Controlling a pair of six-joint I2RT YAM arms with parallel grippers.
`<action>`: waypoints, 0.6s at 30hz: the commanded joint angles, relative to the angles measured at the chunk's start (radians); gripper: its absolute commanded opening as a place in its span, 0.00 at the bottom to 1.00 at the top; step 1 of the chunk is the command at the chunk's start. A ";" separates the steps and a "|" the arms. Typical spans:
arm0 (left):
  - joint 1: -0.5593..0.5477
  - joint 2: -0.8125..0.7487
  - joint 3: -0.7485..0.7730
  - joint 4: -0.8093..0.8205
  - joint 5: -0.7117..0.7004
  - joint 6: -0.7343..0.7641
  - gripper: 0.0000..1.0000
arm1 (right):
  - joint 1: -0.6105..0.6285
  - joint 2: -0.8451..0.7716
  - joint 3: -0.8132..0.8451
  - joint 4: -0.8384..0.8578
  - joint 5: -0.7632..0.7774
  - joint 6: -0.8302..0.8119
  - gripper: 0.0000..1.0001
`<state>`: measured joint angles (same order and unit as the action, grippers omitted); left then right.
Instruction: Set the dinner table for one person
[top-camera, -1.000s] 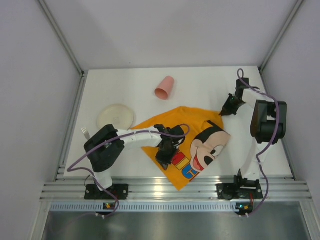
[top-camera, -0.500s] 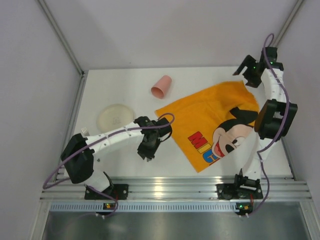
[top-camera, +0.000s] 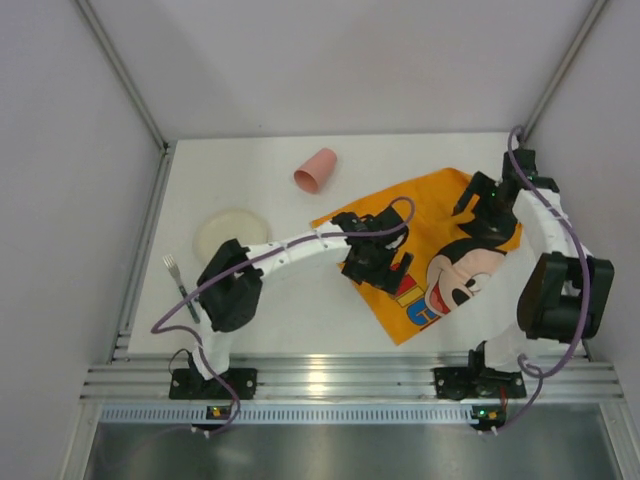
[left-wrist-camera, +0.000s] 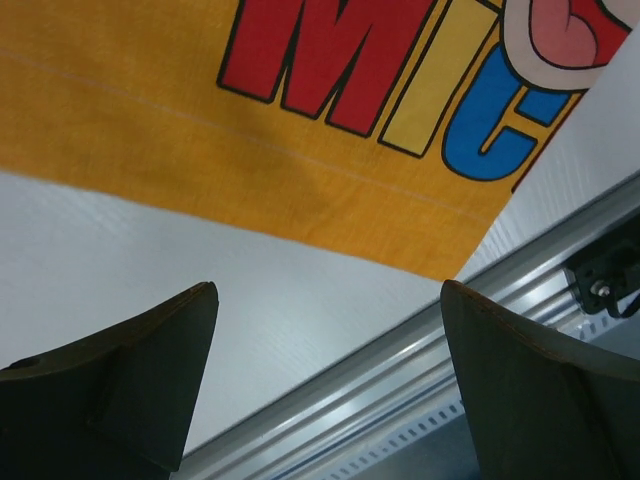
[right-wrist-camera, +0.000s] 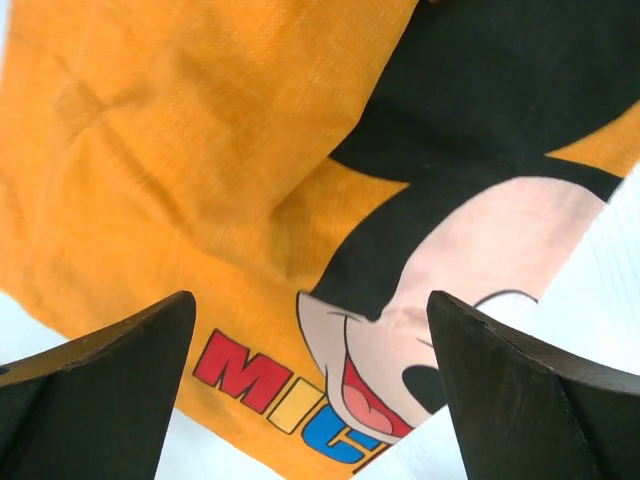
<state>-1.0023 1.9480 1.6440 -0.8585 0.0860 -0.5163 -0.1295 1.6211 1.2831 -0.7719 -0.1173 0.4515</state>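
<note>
The white bench fills the middle of the top view, a plain matte rectangle edged with aluminium rails, and it carries everything else. On its half toward 3 o'clock lies an orange Mickey Mouse cloth, spread out cornerwise. One corner points to 9 o'clock near the bench's centre, one to 6 o'clock close to the near rail, and one to 12 o'clock. The printed face and coloured letters face up, and the right wrist view shows a few soft creases in the orange part. The left pincer hangs over the cloth's 9 o'clock side. Its jaws stand wide apart and hold nothing. From its wrist camera the fingers frame bare bench just short of the cloth's hem, with the red, yellow and blue letters beyond and the near rail at 4 o'clock. The right pincer hangs over the cloth's 1 o'clock part, its jaws likewise spread wide and empty, with the black ear, the face and the first letters showing between them. A pink cup lies on its side at 11 o'clock on the bench, well apart from the cloth. A round cream plate sits at 9 o'clock. A fork lies toward 8 o'clock, just beside the plate and near the bench's edge.
</note>
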 joint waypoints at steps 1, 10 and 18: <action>-0.039 0.139 0.071 -0.022 0.018 0.032 0.98 | -0.004 -0.142 -0.054 0.030 0.033 0.024 1.00; -0.062 0.270 0.079 -0.005 -0.034 0.053 0.93 | -0.016 -0.262 -0.073 -0.067 0.057 0.000 1.00; -0.067 0.328 0.007 0.067 -0.003 0.070 0.16 | -0.036 -0.288 -0.105 -0.090 0.070 -0.014 1.00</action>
<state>-1.0626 2.1967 1.7134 -0.8612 0.0601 -0.4637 -0.1558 1.3659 1.1870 -0.8467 -0.0628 0.4484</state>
